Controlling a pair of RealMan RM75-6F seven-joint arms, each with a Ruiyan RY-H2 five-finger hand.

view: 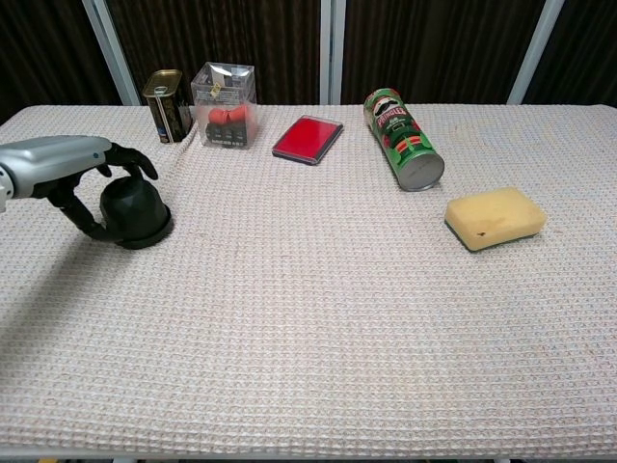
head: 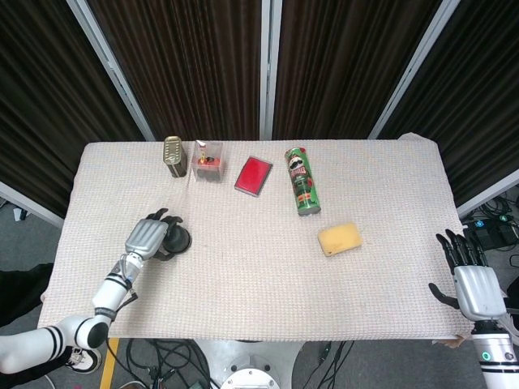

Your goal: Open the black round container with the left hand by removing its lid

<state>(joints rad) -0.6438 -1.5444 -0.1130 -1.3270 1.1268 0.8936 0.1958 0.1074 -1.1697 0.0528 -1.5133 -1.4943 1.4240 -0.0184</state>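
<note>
The black round container (head: 178, 241) (view: 135, 212) stands upright on the white cloth at the table's left side, its lid on. My left hand (head: 147, 238) (view: 60, 159) arches over it from the left, with its fingers (view: 123, 154) spread just above the top and the thumb down along the container's left side. It grips nothing. My right hand (head: 472, 285) hangs off the table's front right corner, fingers spread and empty; the chest view does not show it.
Along the back stand a gold tin (view: 166, 106), a clear box (view: 224, 118) with red things inside, a flat red case (view: 308, 138) and a lying green Pringles can (view: 403, 138). A yellow sponge (view: 495, 217) lies at right.
</note>
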